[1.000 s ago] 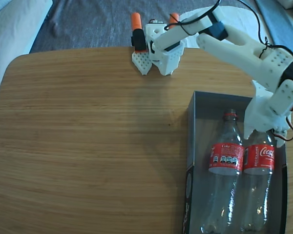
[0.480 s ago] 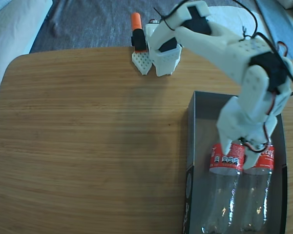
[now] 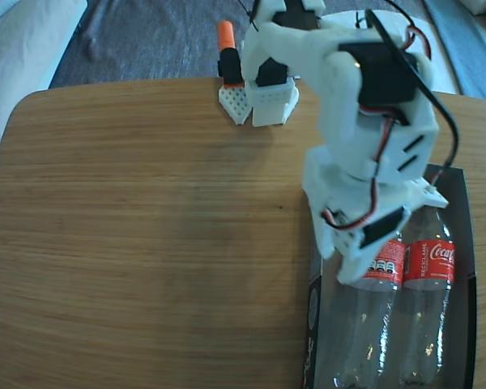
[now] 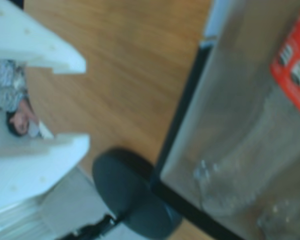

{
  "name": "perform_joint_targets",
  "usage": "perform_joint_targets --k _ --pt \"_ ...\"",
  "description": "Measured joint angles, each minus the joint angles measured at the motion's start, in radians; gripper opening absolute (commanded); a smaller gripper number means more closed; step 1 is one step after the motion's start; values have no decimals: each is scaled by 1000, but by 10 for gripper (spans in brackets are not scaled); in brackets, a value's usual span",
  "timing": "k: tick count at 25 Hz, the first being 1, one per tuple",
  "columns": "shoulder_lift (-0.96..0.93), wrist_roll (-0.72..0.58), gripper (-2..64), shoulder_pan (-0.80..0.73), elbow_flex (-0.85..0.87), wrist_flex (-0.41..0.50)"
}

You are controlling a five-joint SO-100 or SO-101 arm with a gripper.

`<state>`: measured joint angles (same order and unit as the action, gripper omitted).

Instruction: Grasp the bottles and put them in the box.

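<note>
The arm hides both bottles' necks; fingers apart, empty.

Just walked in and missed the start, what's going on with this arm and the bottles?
A white robot arm is hanging over a dark cardboard box at the right side of a wooden table in the fixed view. Two cola bottles with red labels already lie side by side inside the box. In the wrist view the gripper has its jaws apart with nothing between them, hovering over bare table just outside the box wall. So both bottles look packed, and the arm holds nothing.
</note>
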<state>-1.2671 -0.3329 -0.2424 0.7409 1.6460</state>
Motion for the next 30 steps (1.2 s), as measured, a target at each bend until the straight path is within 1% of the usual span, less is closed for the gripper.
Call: perform_joint_targets --k 5,7,10,13,17,22,28,30 --pt "-167 -2 98 51 221 -8" --pt "-239 2 91 58 314 -31" --pt "-327 64 50 64 436 -63" --pt "-402 133 47 75 541 -97" --pt "-500 183 40 72 687 -138" --pt "-670 193 39 71 914 -146" --pt "-838 193 38 69 1123 -232" --pt "-871 196 5 71 1169 -249"
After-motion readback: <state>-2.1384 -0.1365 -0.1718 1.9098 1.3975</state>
